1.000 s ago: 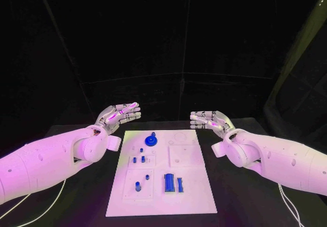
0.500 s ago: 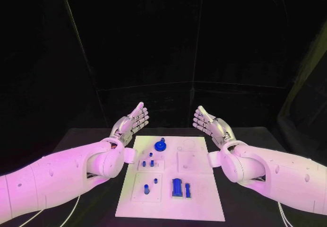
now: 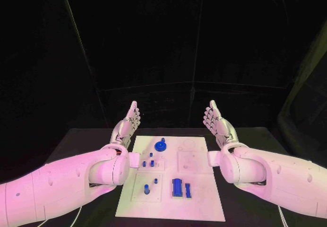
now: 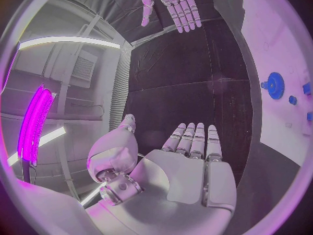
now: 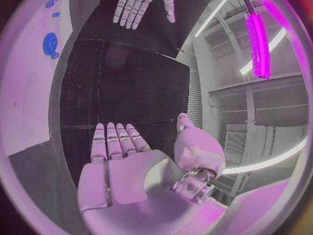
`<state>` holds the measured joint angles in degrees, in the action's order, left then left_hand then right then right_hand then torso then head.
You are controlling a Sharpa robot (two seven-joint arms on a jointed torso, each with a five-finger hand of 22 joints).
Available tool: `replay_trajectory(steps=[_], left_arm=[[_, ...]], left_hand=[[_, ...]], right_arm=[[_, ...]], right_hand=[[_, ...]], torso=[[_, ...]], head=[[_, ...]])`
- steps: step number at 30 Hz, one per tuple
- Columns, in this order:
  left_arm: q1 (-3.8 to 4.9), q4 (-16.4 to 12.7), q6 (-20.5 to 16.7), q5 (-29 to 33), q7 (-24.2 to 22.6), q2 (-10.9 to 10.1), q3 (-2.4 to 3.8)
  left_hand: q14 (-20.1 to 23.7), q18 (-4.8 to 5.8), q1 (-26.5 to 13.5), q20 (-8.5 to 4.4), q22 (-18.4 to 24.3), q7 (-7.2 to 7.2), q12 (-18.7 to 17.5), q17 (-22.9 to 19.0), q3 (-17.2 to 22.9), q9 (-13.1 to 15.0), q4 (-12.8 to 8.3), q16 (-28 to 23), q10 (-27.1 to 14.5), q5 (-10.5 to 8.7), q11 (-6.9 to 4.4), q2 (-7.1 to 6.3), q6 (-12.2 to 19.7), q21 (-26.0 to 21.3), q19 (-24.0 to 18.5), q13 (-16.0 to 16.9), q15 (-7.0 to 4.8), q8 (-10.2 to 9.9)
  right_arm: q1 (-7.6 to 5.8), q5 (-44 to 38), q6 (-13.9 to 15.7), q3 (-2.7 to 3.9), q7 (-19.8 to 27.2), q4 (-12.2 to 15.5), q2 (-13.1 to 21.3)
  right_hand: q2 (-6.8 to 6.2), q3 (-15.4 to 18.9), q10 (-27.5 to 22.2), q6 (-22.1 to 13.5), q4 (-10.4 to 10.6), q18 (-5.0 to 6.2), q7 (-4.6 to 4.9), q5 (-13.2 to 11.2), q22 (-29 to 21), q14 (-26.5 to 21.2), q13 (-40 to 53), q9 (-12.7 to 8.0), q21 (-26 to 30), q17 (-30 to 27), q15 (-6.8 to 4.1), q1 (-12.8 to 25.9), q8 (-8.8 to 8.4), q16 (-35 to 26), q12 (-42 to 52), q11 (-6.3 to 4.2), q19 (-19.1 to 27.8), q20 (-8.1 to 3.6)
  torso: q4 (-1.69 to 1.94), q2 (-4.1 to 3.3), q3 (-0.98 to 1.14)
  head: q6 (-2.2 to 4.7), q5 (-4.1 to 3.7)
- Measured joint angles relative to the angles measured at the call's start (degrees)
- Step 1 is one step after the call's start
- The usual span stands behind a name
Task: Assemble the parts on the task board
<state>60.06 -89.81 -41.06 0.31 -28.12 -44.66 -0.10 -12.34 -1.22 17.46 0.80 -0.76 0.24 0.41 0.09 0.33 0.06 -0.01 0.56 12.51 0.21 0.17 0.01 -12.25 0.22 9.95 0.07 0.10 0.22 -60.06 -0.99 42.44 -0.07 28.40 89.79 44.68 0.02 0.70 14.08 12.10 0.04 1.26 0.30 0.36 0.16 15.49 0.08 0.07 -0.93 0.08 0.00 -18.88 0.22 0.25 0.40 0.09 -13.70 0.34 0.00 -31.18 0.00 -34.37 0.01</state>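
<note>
The white task board (image 3: 204, 208) lies flat in the middle of the black table. On it are a blue round gear (image 3: 160, 145), several small blue pegs (image 3: 148, 163) and two blue blocks (image 3: 181, 187) nearer me. My left hand (image 3: 127, 124) is raised above the board's far left corner, fingers straight and apart, holding nothing. My right hand (image 3: 218, 121) mirrors it above the far right corner, also flat and empty. Each wrist view shows its own flat palm (image 4: 189, 164) (image 5: 120, 164), the other hand across (image 4: 171, 4) (image 5: 138, 1), and the gear (image 4: 275, 85) (image 5: 50, 43).
The black table (image 3: 89, 139) extends left, right and behind the board. Dark curtains close off the back. Both forearms (image 3: 61, 189) (image 3: 279, 175) flank the board's long sides.
Both hands have opened from curled, palm-inward poses to straight, upright flat hands facing each other. The camera view has shifted too. The parts on the board have not moved.
</note>
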Motion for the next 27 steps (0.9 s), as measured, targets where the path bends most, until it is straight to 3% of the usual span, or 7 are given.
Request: replay_trajectory(steps=[13,15,17,20,23,24,27], left_arm=[[0.00,-0.03,-2.29,0.03,-0.37,-0.02,0.02],[0.00,-0.03,-2.42,0.03,-0.39,-0.02,0.02],[0.00,-0.03,-2.52,0.03,-0.40,-0.02,0.02],[0.00,-0.03,-2.61,0.04,-0.42,-0.02,0.02],[0.00,-0.04,-2.68,0.04,-0.44,-0.02,0.02],[0.00,-0.05,-2.71,0.04,-0.44,-0.02,0.02],[0.00,-0.04,-2.77,0.04,-0.45,-0.03,0.02]], left_hand=[[4.97,-0.01,-7.30,-0.77,0.63,-0.24,-0.20,-0.04,0.00,0.01,0.00,-0.18,-5.05,0.00,-0.16,0.01,5.02,0.00,-3.87,0.01,-0.12,0.00],[5.62,-0.01,-8.08,-0.77,0.66,-0.26,-0.21,-0.04,0.00,0.01,0.00,-0.18,-5.70,0.00,-0.17,0.00,5.61,0.00,-4.46,0.02,-0.05,0.00],[6.10,0.87,-8.74,-0.75,0.66,-0.23,-0.21,-0.04,0.00,0.01,0.00,-0.18,-6.12,0.00,-0.15,-0.16,6.06,0.00,-5.93,0.02,-0.16,0.00],[6.65,0.88,-9.60,-0.76,0.66,-0.19,-0.21,-0.04,0.00,0.02,0.00,-0.18,-6.78,0.00,-0.07,-0.12,6.79,0.00,-7.47,0.02,-0.16,0.00],[9.43,0.87,-10.73,-0.79,0.66,-0.20,-0.21,-0.04,0.00,0.02,0.00,-0.18,-9.25,0.00,-0.15,0.02,9.56,0.00,-8.66,0.03,-0.10,0.01],[11.28,0.88,-12.00,-0.77,0.66,-0.21,-0.21,-0.04,0.00,0.02,0.00,-0.18,-11.33,0.00,-0.16,0.01,11.24,0.00,-9.44,0.03,-0.13,0.01],[12.12,0.88,-17.06,-0.85,0.69,-0.26,-0.21,-0.04,0.00,0.02,0.00,-0.18,-12.21,0.00,-0.16,-0.01,11.95,0.00,-9.69,0.02,-0.10,0.01]], right_arm=[[0.00,0.91,1.11,0.01,0.46,0.01,0.00],[0.00,0.96,1.17,0.01,0.49,0.02,0.00],[0.00,0.99,1.22,0.01,0.52,0.02,0.00],[0.00,1.03,1.27,0.01,0.57,0.03,0.00],[0.00,1.07,1.31,0.01,0.58,0.03,0.00],[0.00,1.08,1.32,0.01,0.58,0.03,0.00],[0.00,1.11,1.34,0.01,0.59,0.03,0.00]], right_hand=[[0.02,-0.31,-5.83,-4.96,0.01,-0.01,-0.23,0.00,-0.07,-6.50,-0.02,0.01,0.50,0.00,-0.01,7.89,0.00,0.00,-0.21,-0.10,5.68,-0.38],[0.01,-0.31,-6.33,-5.51,0.01,-0.89,-0.33,0.00,-0.07,-7.15,-0.02,0.01,0.50,0.00,-0.03,8.68,0.00,0.00,-0.21,-0.19,6.22,-0.35],[-0.14,-0.30,-6.95,-5.87,0.01,-0.88,-0.29,0.00,-0.07,-7.83,-0.02,0.01,0.50,0.01,0.10,9.42,0.00,0.00,-0.21,-0.02,6.84,-0.35],[-0.04,-0.30,-11.72,-11.06,0.01,-0.88,-0.28,0.00,-0.07,-12.90,-0.01,0.01,0.78,0.01,0.03,13.41,0.00,0.01,-0.21,-0.13,12.15,-0.31],[0.07,-0.30,-13.80,-11.81,0.01,-0.88,-0.33,0.00,-0.07,-15.26,-0.01,0.01,0.78,0.01,0.01,18.39,0.00,0.01,-0.21,-0.09,13.38,-0.36],[0.07,-0.30,-13.79,-11.81,0.01,-0.87,-0.33,0.00,-0.07,-15.29,-0.01,0.01,0.78,0.01,-0.01,18.39,0.00,0.01,-0.21,-0.09,13.39,-0.36],[-0.08,-0.30,-13.78,-11.81,0.01,-0.87,-0.33,0.00,-0.07,-15.29,0.00,0.01,0.78,0.01,-0.01,18.50,0.00,0.01,-0.21,-0.09,13.38,-0.36]], torso=[[0.01,0.00,0.01],[0.01,0.00,0.01],[0.01,0.00,0.00],[0.01,0.00,0.01],[0.01,0.00,0.01],[0.01,0.00,0.01],[0.01,0.01,0.01]], head=[[0.00,0.00],[0.00,0.00],[0.00,0.00],[0.00,0.00],[0.00,0.00],[0.00,0.00],[0.00,0.00]])
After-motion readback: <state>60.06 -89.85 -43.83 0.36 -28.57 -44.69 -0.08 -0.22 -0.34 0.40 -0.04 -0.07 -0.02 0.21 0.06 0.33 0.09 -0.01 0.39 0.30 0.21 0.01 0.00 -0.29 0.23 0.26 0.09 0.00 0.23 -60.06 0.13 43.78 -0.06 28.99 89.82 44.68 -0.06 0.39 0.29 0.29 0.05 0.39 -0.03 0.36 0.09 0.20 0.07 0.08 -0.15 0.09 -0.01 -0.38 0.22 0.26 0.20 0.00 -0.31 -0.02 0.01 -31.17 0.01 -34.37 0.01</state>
